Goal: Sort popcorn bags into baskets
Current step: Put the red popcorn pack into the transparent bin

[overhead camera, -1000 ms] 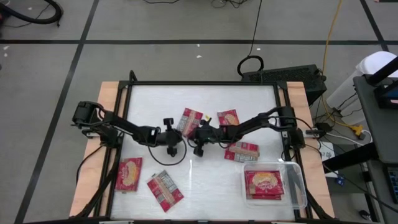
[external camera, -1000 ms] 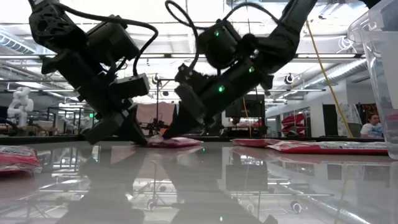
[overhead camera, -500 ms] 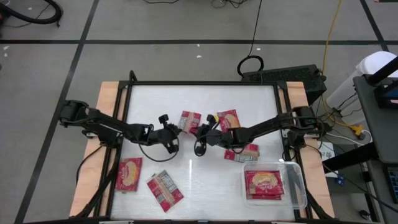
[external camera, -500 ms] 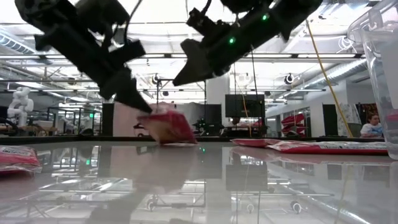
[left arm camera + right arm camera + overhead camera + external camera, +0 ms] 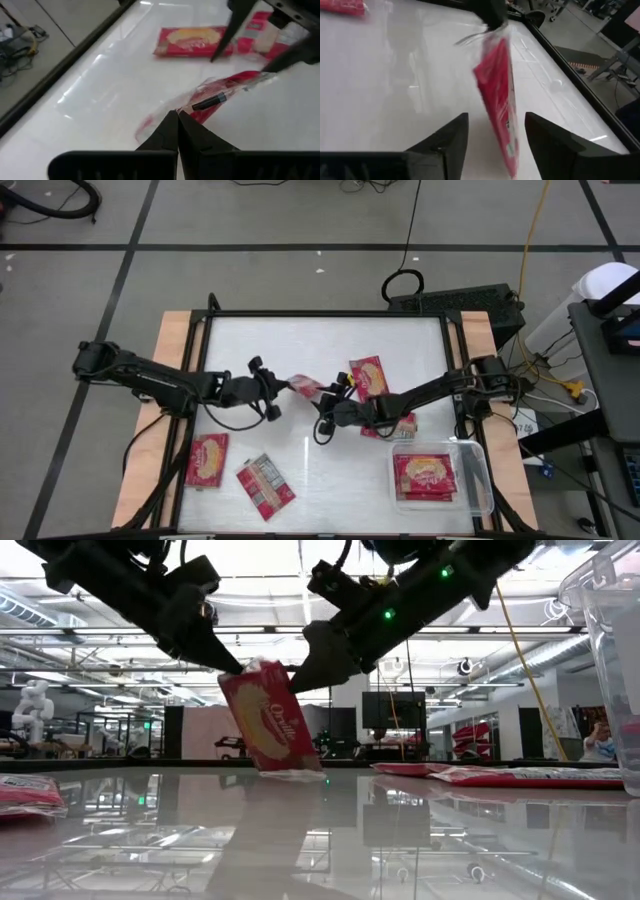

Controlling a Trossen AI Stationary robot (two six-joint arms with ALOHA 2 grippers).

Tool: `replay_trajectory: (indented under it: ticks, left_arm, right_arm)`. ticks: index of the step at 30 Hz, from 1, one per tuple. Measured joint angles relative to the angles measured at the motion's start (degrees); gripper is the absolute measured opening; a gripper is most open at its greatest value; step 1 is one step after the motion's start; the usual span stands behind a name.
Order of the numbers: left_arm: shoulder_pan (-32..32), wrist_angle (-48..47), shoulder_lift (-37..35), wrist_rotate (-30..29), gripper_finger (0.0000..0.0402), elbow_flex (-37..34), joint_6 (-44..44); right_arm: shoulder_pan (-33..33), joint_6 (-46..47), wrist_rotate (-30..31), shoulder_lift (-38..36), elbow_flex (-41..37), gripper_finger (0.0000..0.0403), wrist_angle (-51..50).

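Note:
My left gripper [image 5: 278,387] is shut on one red popcorn bag [image 5: 270,720], which hangs tilted at the table's middle. My right gripper [image 5: 495,131] is open, with one finger on each side of that bag's upper side edge and neither touching it. Other popcorn bags lie flat: one at the far middle [image 5: 367,373], one under the right arm [image 5: 398,423], two at the near left [image 5: 207,459] [image 5: 265,482]. The clear basket [image 5: 482,480] at the near right holds stacked bags [image 5: 425,475]. My left gripper pinches the bag's clear sealed end [image 5: 184,106] between its two fingertips [image 5: 170,125]. The fingers slant down from the table's left. The bag hangs tilted below them, and its lower end [image 5: 292,770] is at the table top or just above it.
A black frame [image 5: 210,320] runs round the white table top. The right arm lies low across the right middle of the table, above one bag. Bare table shows along the far edge and at the near middle.
My left gripper has risen. It has pulled the bag up from lying flat to hanging tilted by one end. My right gripper has opened, let go of the bag, risen and moved slightly.

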Motion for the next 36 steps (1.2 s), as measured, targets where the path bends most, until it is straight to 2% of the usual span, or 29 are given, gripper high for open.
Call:
replay_trajectory:
  ticks: [3,6,10,14,22,31,36]
  left_arm:
    - [0.0,0.6,0.4,2.1,0.0001,0.0,-0.2]
    - [-0.2,0.4,0.7,3.1,0.0001,0.0,-0.4]
    - [-0.8,2.5,0.7,3.3,0.0,0.0,-0.2]
    - [-0.9,6.2,0.7,6.0,0.0,0.0,1.3]
    - [-0.8,9.1,0.6,8.0,0.0003,0.0,2.4]
    - [-1.0,9.4,0.6,7.5,0.0033,0.0,3.8]
    - [-1.0,9.2,0.6,7.5,0.0099,0.0,2.0]
  right_arm:
    - [-0.1,0.1,-0.9,0.0,-2.2,0.0196,4.3]
    - [-0.7,0.2,-4.8,0.0,-4.5,0.0198,8.3]
    - [-1.5,0.6,-6.2,0.0,-7.4,0.018,13.1]
    - [-1.7,0.7,-8.3,0.0,-8.1,0.0134,13.3]
    - [-1.6,0.6,-9.1,0.0,-8.1,0.0014,14.6]
    - [-1.9,3.4,-9.0,0.0,-8.1,0.002,15.4]
    - [-2.6,4.3,-8.9,0.0,-8.1,0.0006,15.5]
